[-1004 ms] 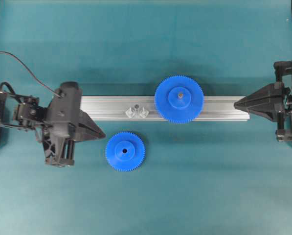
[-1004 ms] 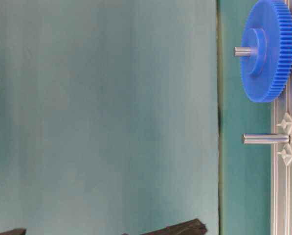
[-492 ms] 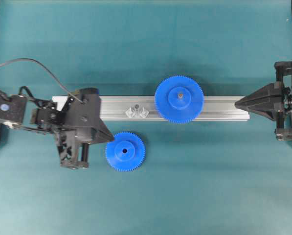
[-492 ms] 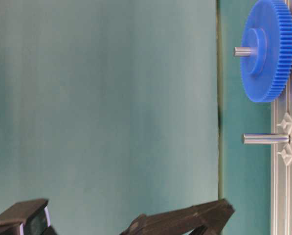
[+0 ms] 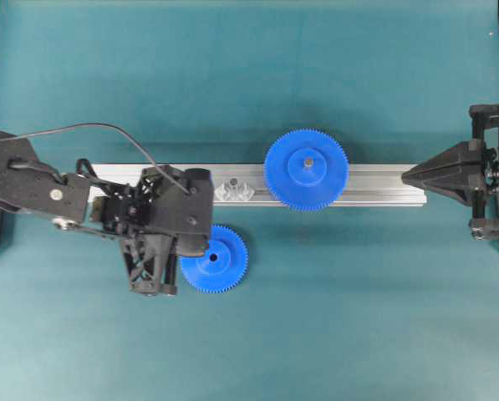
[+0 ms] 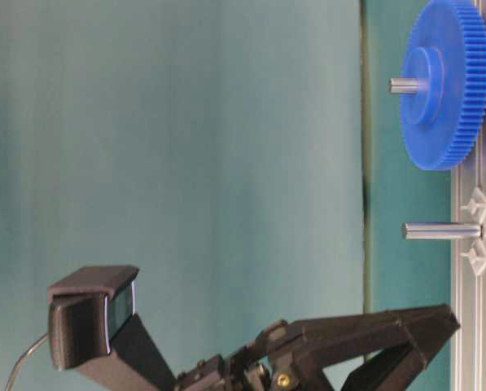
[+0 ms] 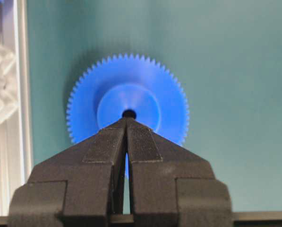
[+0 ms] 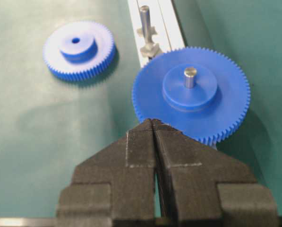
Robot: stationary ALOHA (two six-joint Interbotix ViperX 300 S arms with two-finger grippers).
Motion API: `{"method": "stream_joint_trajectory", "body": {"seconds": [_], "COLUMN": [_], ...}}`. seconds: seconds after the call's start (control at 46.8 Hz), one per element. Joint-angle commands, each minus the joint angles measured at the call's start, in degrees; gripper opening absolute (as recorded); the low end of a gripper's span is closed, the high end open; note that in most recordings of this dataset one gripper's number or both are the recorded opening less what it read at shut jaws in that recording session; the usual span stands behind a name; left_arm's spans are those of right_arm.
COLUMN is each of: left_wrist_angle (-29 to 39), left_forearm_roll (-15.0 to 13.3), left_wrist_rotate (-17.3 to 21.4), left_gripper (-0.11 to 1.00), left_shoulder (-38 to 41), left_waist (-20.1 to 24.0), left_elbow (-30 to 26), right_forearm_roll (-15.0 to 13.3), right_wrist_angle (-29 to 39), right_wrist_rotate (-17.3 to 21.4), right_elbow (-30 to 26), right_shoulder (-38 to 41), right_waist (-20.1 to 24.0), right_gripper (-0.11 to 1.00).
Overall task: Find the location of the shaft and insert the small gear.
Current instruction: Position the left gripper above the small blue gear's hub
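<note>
from overhead we see the left tool (image 5: 201, 251) partly over the small gear (image 5: 218, 261), which lies flat on the teal worktop (image 5: 333, 317) just beside the rail (image 5: 374, 185) and near the shaft (image 5: 231, 181). in the left wrist view its jaws are clenched on nothing, tips at the gear's centre hole. in the right wrist view the right tool (image 8: 152, 124) is clenched too, empty, before the large gear (image 8: 192, 92).

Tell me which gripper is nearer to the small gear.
Left. The left gripper, shut, sits right at the left edge of the small gear, overlapping it from overhead. The right gripper, also shut, waits at the rail's far right end, beyond the large gear.
</note>
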Motion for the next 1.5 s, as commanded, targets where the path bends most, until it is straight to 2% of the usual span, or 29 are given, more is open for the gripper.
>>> {"method": "stream_joint_trajectory", "body": {"seconds": [0.0, 0.556, 0.898, 1.069, 1.24, 1.475], "left_wrist_angle": [0.4, 9.3, 16.4, 20.0, 25.0, 26.2], "left_forearm_roll": [0.2, 0.2, 0.2, 0.2, 0.2, 0.2], "left_wrist_rotate": [0.1, 0.4, 3.7, 3.4, 3.1, 2.5], "left_gripper": [-0.02, -0.02, -0.02, -0.02, -0.02, -0.02], "left_shoulder": [0.3, 8.3, 10.5, 12.3, 14.3, 15.6], "left_waist": [-0.4, -0.4, -0.7, -0.7, -0.7, -0.7], "left_elbow": [-2.1, -9.9, -13.8, -16.5, -20.0, -21.9], "right_forearm_roll": [0.1, 0.0, 0.1, 0.0, 0.0, -0.1], "right_wrist_angle": [-0.4, -0.4, -0.5, -0.5, -0.6, -0.7], "right_wrist_rotate": [0.6, 0.6, 0.7, 0.7, 2.5, 3.1], "right_elbow": [-0.4, -0.2, 0.2, 0.5, 1.1, 1.1], "right_shoulder": [0.2, 0.1, -0.6, -0.9, -1.0, -1.1], "right_waist": [-0.3, -0.2, -0.2, -0.2, -0.2, -0.2], "right_gripper": [0.01, 0.01, 0.01, 0.01, 0.01, 0.01]}}
